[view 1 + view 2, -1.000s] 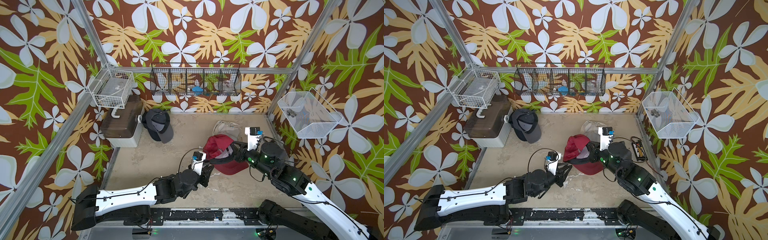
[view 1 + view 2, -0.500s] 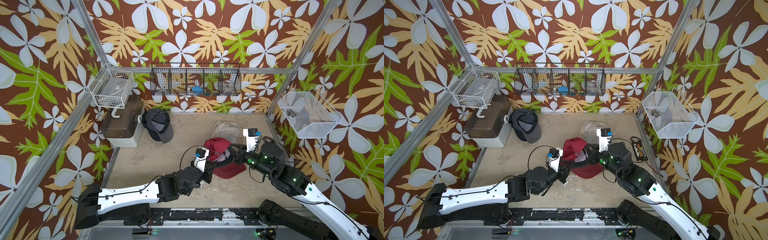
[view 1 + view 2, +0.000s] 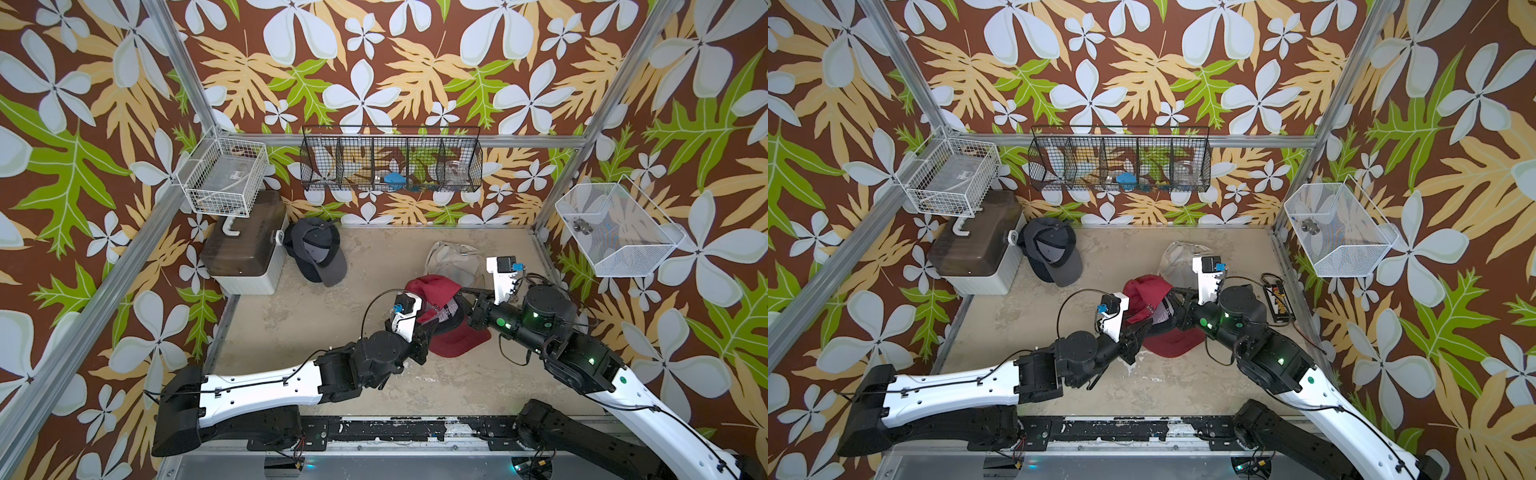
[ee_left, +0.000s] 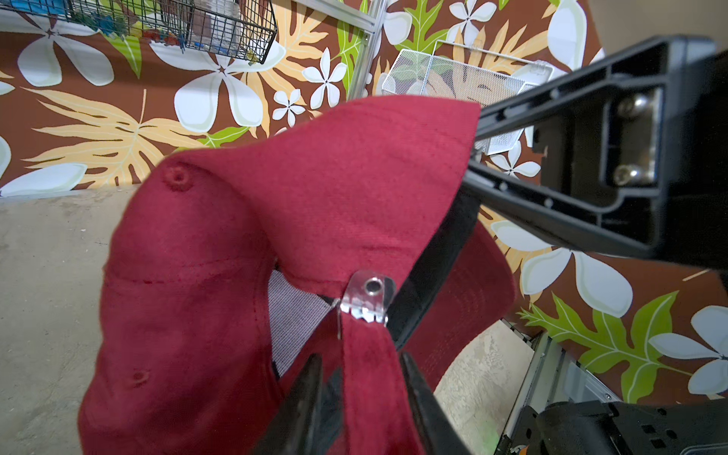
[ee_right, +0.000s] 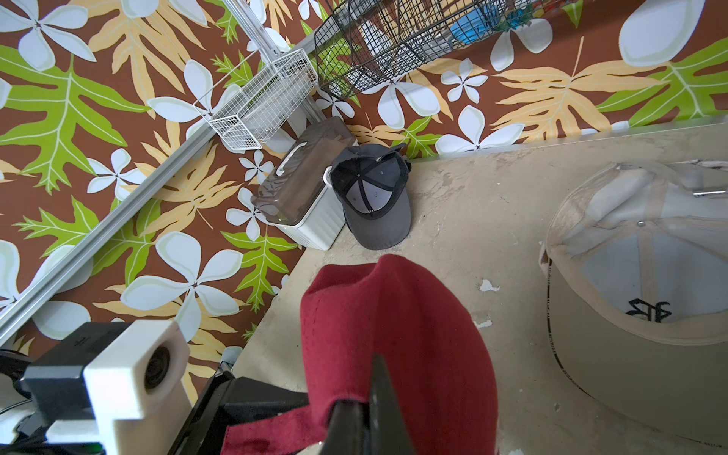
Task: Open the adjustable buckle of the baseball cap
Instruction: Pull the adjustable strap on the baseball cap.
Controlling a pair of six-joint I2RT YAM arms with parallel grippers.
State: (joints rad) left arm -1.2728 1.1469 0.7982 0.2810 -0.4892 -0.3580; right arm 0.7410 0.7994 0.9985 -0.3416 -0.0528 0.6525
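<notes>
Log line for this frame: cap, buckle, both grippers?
right gripper: shut on red cap | left gripper: straddles strap next to metal buckle, grip unclear | metal buckle: on strap, release unclear

The red cap [image 3: 432,286] is pinched by the right gripper [image 5: 366,394] and, at its strap [image 4: 366,354], straddled by the left gripper [image 4: 360,378]. The left arm [image 3: 257,386] and right arm [image 3: 582,361] close off its near side. Just behind it lies the beige cap [image 3: 451,259], leaving little room there. Left of it the floor [image 3: 316,316] is bare as far as the grey cap [image 3: 318,253] and box [image 3: 245,253], both well apart from it. Right of it a power strip [image 3: 1278,299] lies by the wall. Higher up, a rack [image 3: 390,164], wire basket [image 3: 222,176] and mesh basket [image 3: 615,232] jut from the walls.
</notes>
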